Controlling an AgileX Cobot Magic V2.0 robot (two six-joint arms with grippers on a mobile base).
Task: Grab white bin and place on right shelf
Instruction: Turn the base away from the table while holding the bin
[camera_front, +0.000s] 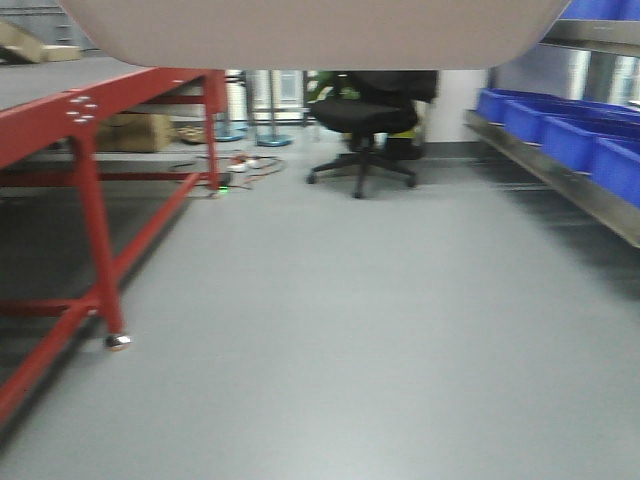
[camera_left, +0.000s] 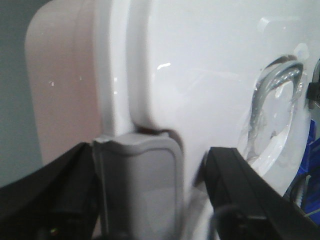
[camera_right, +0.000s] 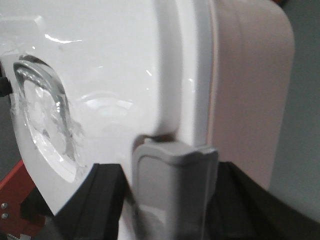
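Chair (camera_front: 362, 115) ctr floor, beyond white bin (camera_front: 320, 30).

1 large pale pinkish-white plastic bin (camera_front: 320, 30) w/ glossy white lid, and 2 grey plastic latches (camera_left: 137, 180) (camera_right: 172, 185), 1 per wrist view. Blue plastic bins (camera_front: 560, 135): approx. 4 on the lower level of 1 shiny steel shelf rack (camera_front: 570, 192), plus 1 above; blur leaves the exact no. uncertain. 1 black swivel office chair (camera_front: 365, 115), 1 red-beamed metal rack (camera_front: 95, 200).
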